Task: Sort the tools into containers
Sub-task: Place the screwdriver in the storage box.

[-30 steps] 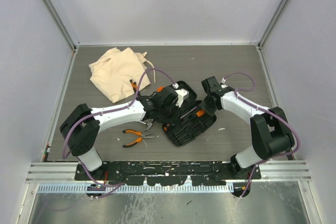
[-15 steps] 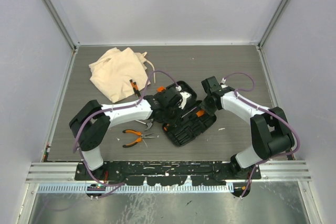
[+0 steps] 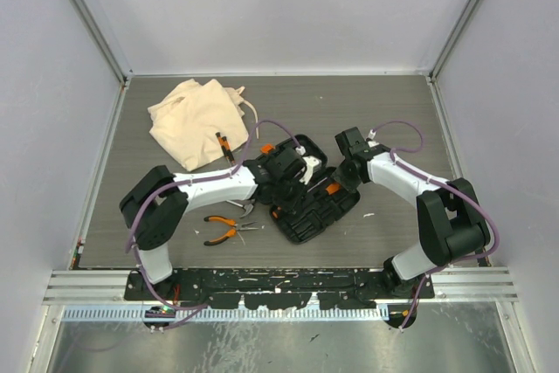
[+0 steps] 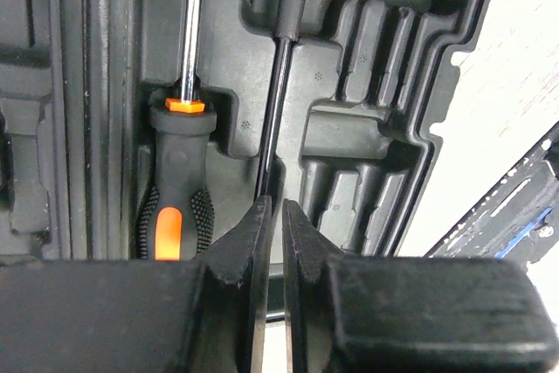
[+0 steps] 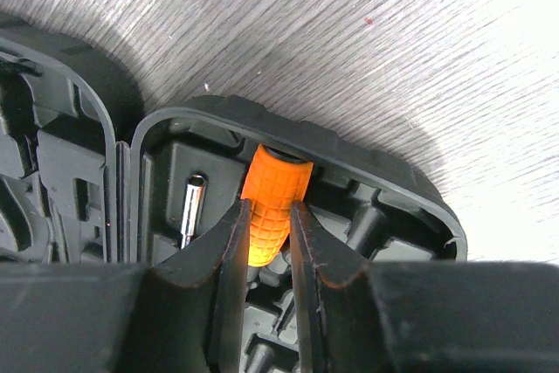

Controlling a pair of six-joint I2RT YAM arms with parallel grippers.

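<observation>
Farther over the case [image 3: 307,221] now, left hand [image 4: 272,211] nearly together, grip unclear; right hand [image 5: 268,209] clamps orange handle [image 5: 275,183].

The grey table [image 3: 393,111] carries a beige cloth bag [image 3: 188,120], an open black case [image 3: 313,216] and pliers [image 3: 218,220].

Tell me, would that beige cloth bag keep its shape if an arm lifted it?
Probably not. The cloth bag lies crumpled in soft folds, so it would likely sag from wherever it is pinched. It looks thin, so probably light. A push would likely bunch it, not roll it.
</observation>
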